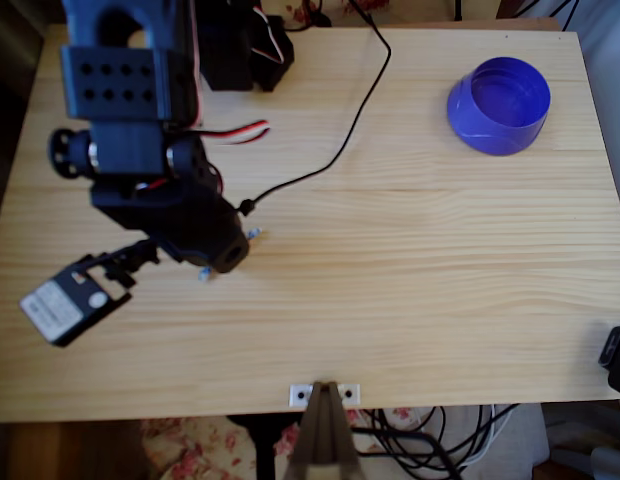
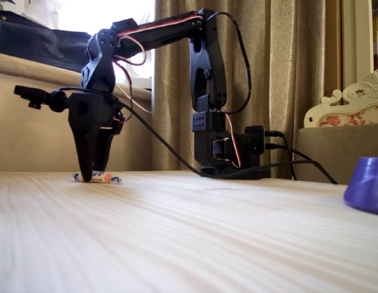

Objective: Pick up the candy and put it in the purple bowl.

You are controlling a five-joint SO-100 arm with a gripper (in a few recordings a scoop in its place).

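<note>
Reaching straight down to the pale wooden table (image 2: 195, 232), the black gripper (image 2: 91, 176) stands with narrow fingertips around the candy (image 2: 99, 178), which lies flat on the wood. Whether it is pinched cannot be told. The purple bowl (image 1: 498, 105) sits well apart near the far right corner in the overhead view.

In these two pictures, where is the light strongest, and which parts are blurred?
In the fixed view the window behind the arm is blown out white, so the arm is dark against it, and the near table and purple bowl are soft. In the overhead view light is even; the candy is mostly hidden.
</note>
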